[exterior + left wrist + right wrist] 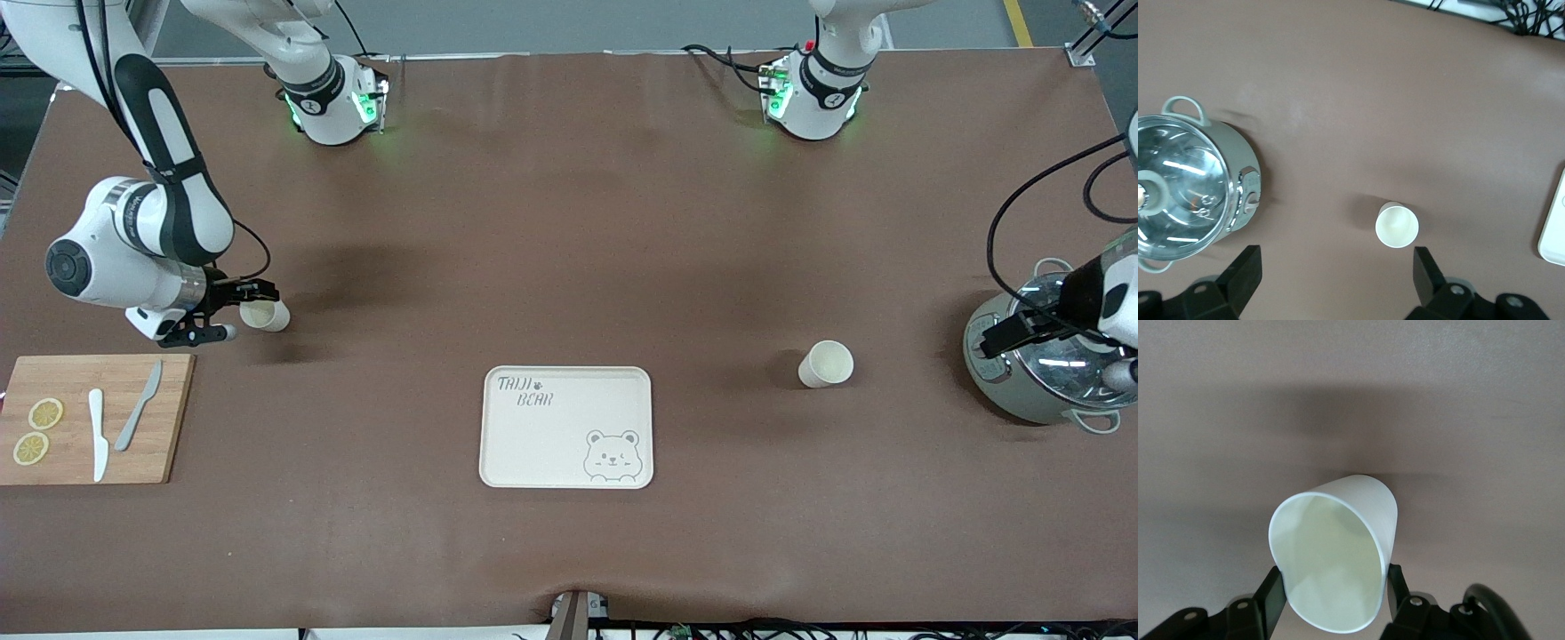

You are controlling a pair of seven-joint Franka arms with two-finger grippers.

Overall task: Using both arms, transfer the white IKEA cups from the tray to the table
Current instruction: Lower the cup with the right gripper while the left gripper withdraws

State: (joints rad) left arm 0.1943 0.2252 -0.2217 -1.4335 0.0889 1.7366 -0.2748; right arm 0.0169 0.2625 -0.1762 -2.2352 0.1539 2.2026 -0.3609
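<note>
Front view: right gripper grips one cup — left gripper open.

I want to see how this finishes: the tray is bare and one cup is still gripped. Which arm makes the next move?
The right. The right gripper is shut on a cup over the table, so it must set it down. The left gripper is open above the pot, the other cup already standing clear of the tray.
</note>
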